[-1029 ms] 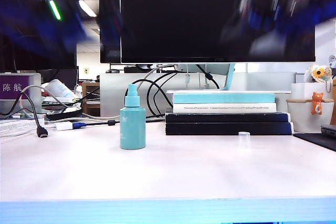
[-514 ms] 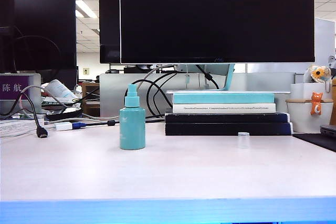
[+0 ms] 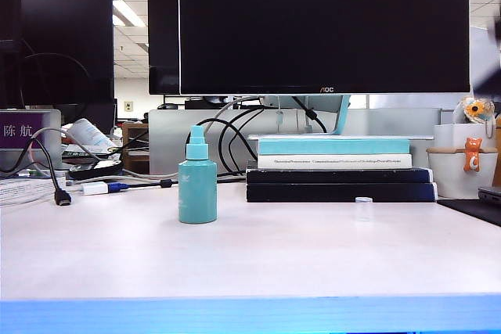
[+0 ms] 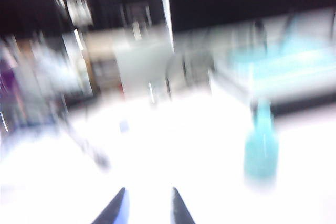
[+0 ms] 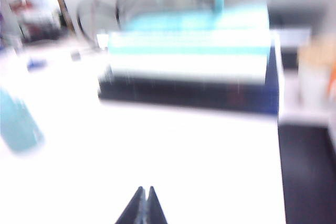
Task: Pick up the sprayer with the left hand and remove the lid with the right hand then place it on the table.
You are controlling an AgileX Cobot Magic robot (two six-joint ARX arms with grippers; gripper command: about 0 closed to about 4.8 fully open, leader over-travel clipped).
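Sprayer (image 3: 197,177) upright, lid (image 3: 363,208) apart; left claw (image 4: 148,206) seemingly narrow, blurred; right claw (image 5: 144,205) closed.

Left gripper (image 4: 146,208) shows only two dark fingertips with a clear gap between them, holding nothing, while right gripper (image 5: 143,206) has its fingertips pressed together, empty; neither arm appears clearly in the exterior view.
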